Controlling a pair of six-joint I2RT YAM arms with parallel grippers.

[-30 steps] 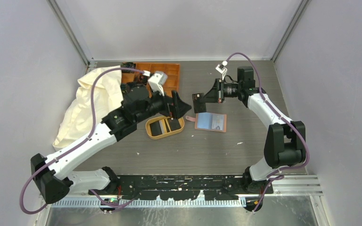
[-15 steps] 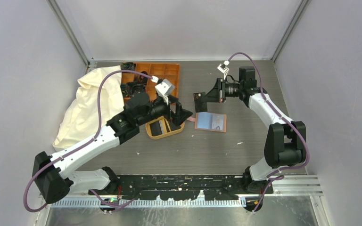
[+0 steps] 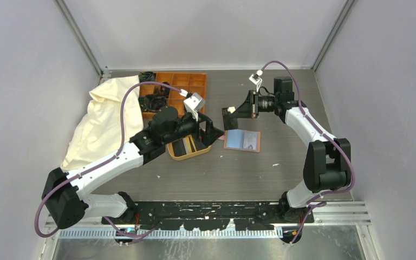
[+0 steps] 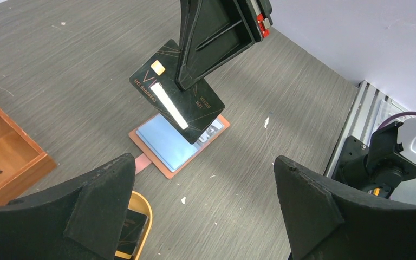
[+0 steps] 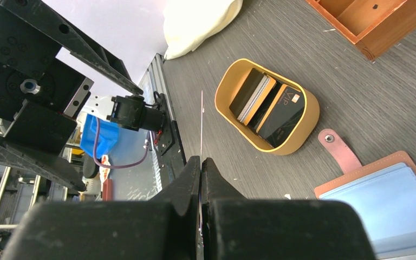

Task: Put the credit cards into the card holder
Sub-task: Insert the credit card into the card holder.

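My right gripper (image 4: 187,82) clamps a black card (image 4: 200,111) in the air near the holder (image 4: 165,143), which lies open on the desk (image 4: 76,65). My left gripper (image 4: 204,162) hangs wide open.

Top view: a fixed camera above and behind the robot looks steeply down from far enough back to take in the whole table (image 3: 238,173)

Left wrist view: close over the tabletop, it faces forward and down through the wide gap of the left gripper (image 4: 205,158) toward the card holder (image 4: 176,145) and the black card (image 4: 176,92) hanging above it

Right wrist view: it looks along the pressed-together fingers of the right gripper (image 5: 201,161), facing the oval tray (image 5: 298,135)

All three views share the card holder and the tray's rim
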